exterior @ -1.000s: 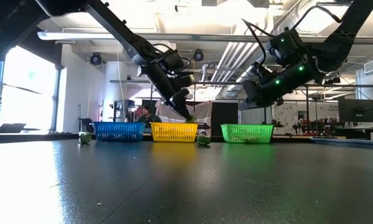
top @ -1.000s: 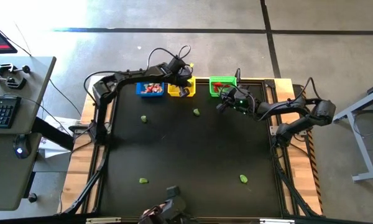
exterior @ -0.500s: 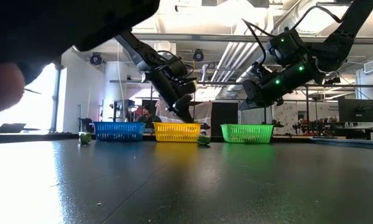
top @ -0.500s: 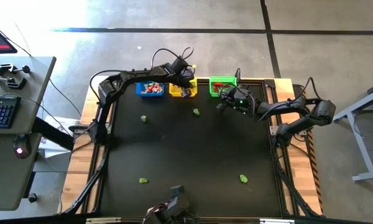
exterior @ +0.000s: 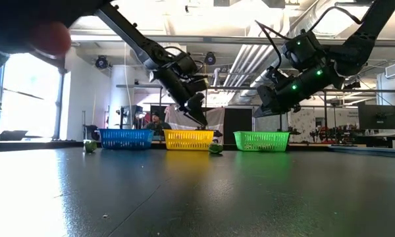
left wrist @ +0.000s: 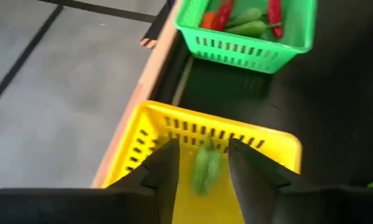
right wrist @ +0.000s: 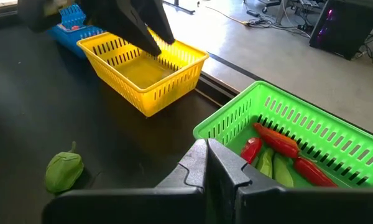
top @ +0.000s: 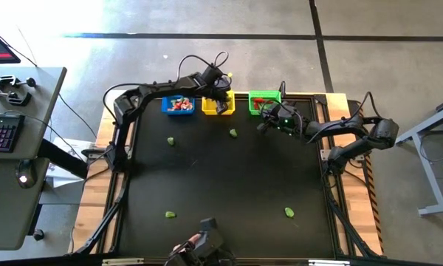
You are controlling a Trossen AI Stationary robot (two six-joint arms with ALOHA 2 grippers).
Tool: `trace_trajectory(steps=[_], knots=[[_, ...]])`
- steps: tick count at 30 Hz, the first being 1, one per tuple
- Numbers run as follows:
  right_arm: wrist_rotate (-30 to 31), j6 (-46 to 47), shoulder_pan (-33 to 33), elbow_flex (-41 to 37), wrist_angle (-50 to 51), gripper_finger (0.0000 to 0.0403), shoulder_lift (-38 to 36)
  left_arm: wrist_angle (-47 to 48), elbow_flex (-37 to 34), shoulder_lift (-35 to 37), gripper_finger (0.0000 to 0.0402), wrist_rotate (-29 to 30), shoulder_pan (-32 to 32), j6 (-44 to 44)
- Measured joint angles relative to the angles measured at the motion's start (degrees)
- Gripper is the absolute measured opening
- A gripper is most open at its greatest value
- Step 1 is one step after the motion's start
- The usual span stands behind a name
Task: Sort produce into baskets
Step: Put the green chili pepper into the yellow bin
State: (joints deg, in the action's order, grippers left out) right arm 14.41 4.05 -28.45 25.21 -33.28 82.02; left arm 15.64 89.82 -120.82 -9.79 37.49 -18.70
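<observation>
Left tool opened over yellow basket (three baskets, four loose greens)

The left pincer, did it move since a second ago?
Yes, slightly. The left pincer now sits more squarely over the yellow basket, a little toward its far edge, fingers apart above a green piece.

Wide open black table across the centre and lower frame, dotted only by four small green pieces. Crowded along the top edge: three baskets in a row, left gripper over the yellow one, right gripper beside the green.
</observation>
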Motion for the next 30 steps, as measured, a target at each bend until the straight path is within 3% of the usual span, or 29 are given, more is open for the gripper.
trace_trajectory(steps=[3, 7, 16, 24, 30], knots=[[0.00, 0.00, 0.06, 0.00, 0.00, 0.0000, 0.00, 0.91, 0.00, 0.77, 0.0135, 1.68, 0.11, -0.17], [0.02, 0.00, 1.30, 0.00, -0.02, 0.0000, 0.00, -0.89, -1.56, 1.41, 0.0109, 1.45, 0.13, 0.16], [5.14, -0.14, 9.69, 0.00, -0.15, 0.0000, -0.02, -23.28, -21.08, 10.76, 0.0004, 1.32, -1.91, 3.55], [4.39, 4.33, 24.36, 0.00, 6.78, 0.0000, -0.28, -38.17, -40.37, 26.46, 0.0005, 1.52, -6.12, 6.75], [5.16, 21.43, 39.69, 0.02, 20.30, 0.0000, -2.86, -49.68, -53.71, 37.73, 0.0001, 1.54, -9.99, 9.69]])
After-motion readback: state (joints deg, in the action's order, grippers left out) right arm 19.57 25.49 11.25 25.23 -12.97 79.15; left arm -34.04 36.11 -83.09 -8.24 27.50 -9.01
